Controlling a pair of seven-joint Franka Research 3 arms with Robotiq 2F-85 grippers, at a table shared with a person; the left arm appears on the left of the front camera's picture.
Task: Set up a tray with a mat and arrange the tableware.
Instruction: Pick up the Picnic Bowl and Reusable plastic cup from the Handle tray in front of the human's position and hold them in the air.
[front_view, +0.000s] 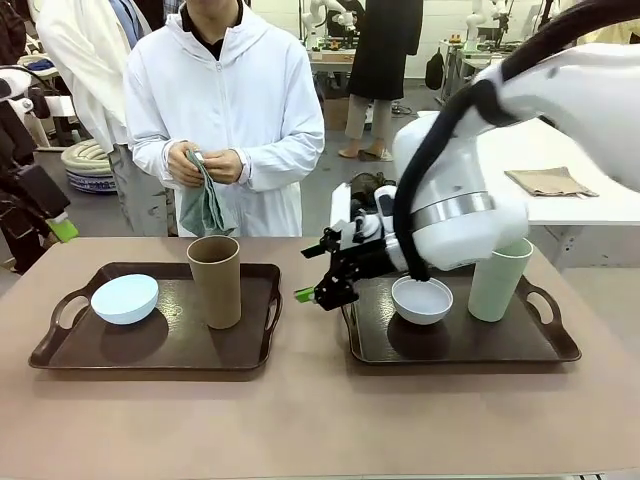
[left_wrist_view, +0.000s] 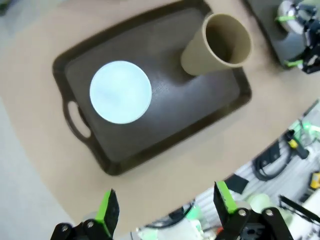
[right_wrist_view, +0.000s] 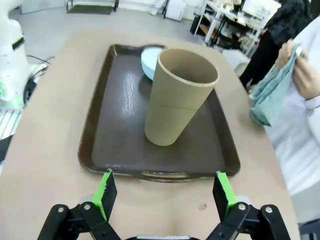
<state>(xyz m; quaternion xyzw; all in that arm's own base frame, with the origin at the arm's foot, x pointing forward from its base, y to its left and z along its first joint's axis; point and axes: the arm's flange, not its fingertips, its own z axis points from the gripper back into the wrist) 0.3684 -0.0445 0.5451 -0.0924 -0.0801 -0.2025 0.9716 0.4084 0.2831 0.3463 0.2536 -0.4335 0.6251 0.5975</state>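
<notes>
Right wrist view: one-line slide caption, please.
Open fingers face a brown cup upright on a dark tray, blue bowl behind; a person holds a cloth.

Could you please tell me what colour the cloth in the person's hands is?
The cloth is a muted teal, clearest in the right wrist view.

Bright even light, left wrist view perhaps blurred

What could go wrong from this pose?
1. The right gripper, jaws open, points at the tall brown tumbler. An off-centre contact could tip it onto the light blue bowl.
2. The right arm hangs close over the pale green tumbler. A swing might knock it.
</notes>
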